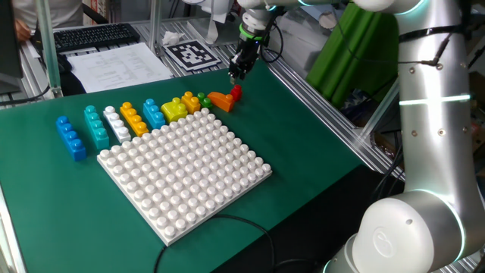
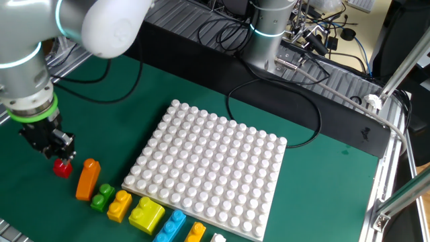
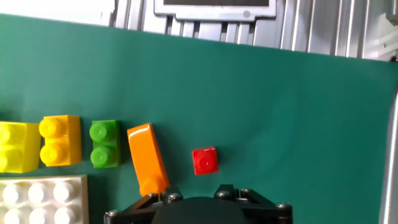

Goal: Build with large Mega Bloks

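Note:
The large Mega Bloks lie in a row on the green mat along the white studded baseplate (image 1: 186,171): blue (image 1: 70,137), teal (image 1: 96,127), white (image 1: 117,124), orange (image 1: 133,119), light blue (image 1: 154,114), yellow (image 1: 173,110), amber (image 1: 189,102), green (image 1: 204,99), a sloped orange piece (image 1: 220,100) and a small red brick (image 1: 236,92). My gripper (image 1: 237,73) hangs just above and slightly behind the red brick (image 2: 62,168), not touching it. It is open, with nothing between its fingers. In the hand view the red brick (image 3: 204,160) sits right of the orange piece (image 3: 147,158); the gripper's fingers show at the bottom.
A printed marker sheet (image 1: 188,53), papers (image 1: 114,64) and a keyboard (image 1: 95,36) lie beyond the mat's far edge. Green cloth (image 1: 348,61) stands behind the aluminium rails on the right. A black cable (image 2: 269,94) loops on the mat beside the baseplate (image 2: 208,168).

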Controlling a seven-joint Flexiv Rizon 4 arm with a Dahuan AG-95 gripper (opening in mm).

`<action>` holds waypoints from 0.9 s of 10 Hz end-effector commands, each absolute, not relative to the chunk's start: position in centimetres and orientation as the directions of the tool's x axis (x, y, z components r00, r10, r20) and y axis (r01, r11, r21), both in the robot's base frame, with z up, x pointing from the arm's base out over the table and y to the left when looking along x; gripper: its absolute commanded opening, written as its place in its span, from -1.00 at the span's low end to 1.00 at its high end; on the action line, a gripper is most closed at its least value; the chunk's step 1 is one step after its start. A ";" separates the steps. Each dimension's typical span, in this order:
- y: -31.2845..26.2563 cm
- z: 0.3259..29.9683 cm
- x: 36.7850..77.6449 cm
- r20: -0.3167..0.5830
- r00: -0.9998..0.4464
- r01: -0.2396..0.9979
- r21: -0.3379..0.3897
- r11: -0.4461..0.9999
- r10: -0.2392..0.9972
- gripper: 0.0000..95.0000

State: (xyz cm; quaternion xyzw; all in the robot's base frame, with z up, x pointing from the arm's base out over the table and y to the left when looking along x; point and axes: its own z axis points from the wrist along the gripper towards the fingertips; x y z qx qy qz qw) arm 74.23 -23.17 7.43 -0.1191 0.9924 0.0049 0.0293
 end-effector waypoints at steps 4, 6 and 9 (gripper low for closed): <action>-23.0 5.4 74.7 -0.071 -0.969 -0.240 0.008 0.971 -0.239 -0.20; -22.9 5.0 74.7 -0.070 -0.969 -0.240 0.005 0.971 -0.239 -0.20; -23.2 4.0 74.6 -0.076 -0.968 -0.240 0.003 0.971 -0.239 -0.20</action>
